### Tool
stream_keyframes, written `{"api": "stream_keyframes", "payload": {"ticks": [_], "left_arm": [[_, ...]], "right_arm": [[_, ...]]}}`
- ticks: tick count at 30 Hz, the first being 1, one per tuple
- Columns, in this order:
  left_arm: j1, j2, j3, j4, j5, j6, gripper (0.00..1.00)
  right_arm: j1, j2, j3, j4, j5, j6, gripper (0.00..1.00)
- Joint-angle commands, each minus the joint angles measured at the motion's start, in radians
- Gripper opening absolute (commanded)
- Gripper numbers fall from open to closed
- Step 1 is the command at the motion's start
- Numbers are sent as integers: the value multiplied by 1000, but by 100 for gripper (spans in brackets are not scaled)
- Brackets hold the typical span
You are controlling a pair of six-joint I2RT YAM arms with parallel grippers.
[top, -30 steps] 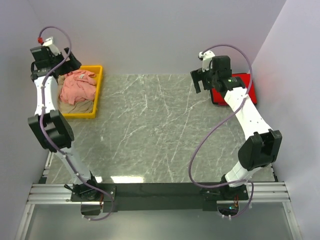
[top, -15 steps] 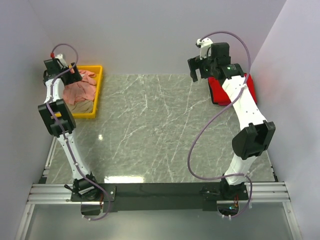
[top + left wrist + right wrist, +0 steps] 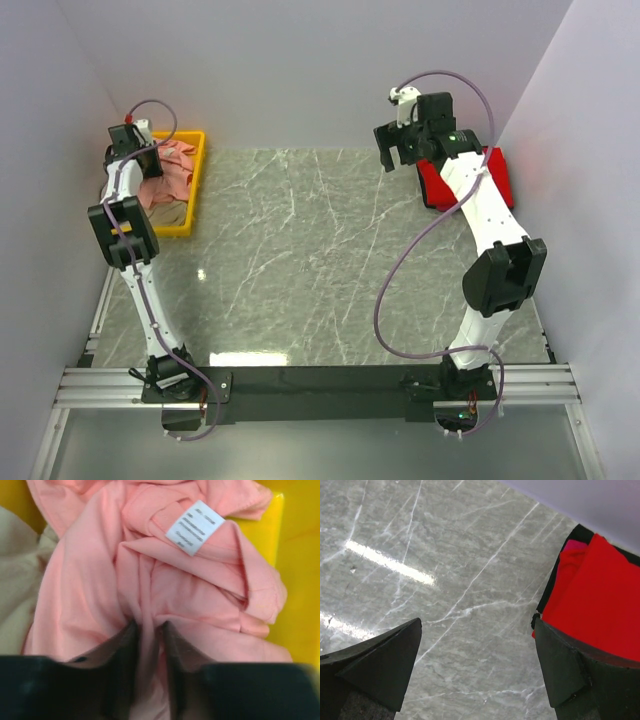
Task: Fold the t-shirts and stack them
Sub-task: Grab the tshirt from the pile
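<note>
A crumpled salmon-pink t-shirt [image 3: 176,162] lies in the yellow bin [image 3: 196,190] at the far left, on top of a beige-tan t-shirt [image 3: 170,212]. My left gripper [image 3: 135,152] reaches down into the bin. In the left wrist view it [image 3: 147,630] is shut on a raised fold of the pink t-shirt [image 3: 200,590], just below its white label [image 3: 195,527]; the beige-tan t-shirt [image 3: 15,585] shows at the left. A folded bright red t-shirt [image 3: 435,186] lies at the far right. My right gripper [image 3: 477,625] hovers open above bare table beside the red t-shirt [image 3: 600,595].
The yellow bin's wall [image 3: 300,580] stands close to the right of the left gripper. A dark edge [image 3: 559,567] shows under the red t-shirt. The grey marble table [image 3: 320,260] spreads between the two arms. Walls close in on the left, back and right.
My left gripper has dropped into the bin and shut on the pink t-shirt. The right gripper has drifted slightly back and left, staying open.
</note>
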Motion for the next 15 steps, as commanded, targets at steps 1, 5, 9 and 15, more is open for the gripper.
{"api": "stream_keyframes", "payload": {"ticks": [1,5,9,15], "left_arm": [[-9,8,47,-28,26,-4,13],[-9,-93,62,2,67,-18,0],[-6,-240,31,100,90,-13,0],[-4,-435,13,183,177,-36,0]], "right_arm": [[2,-41,-25,11,23,-1,99],[3,-53,-58,15,26,0,98],[0,-72,-84,15,23,7,97],[3,-110,-133,18,23,11,93]]}}
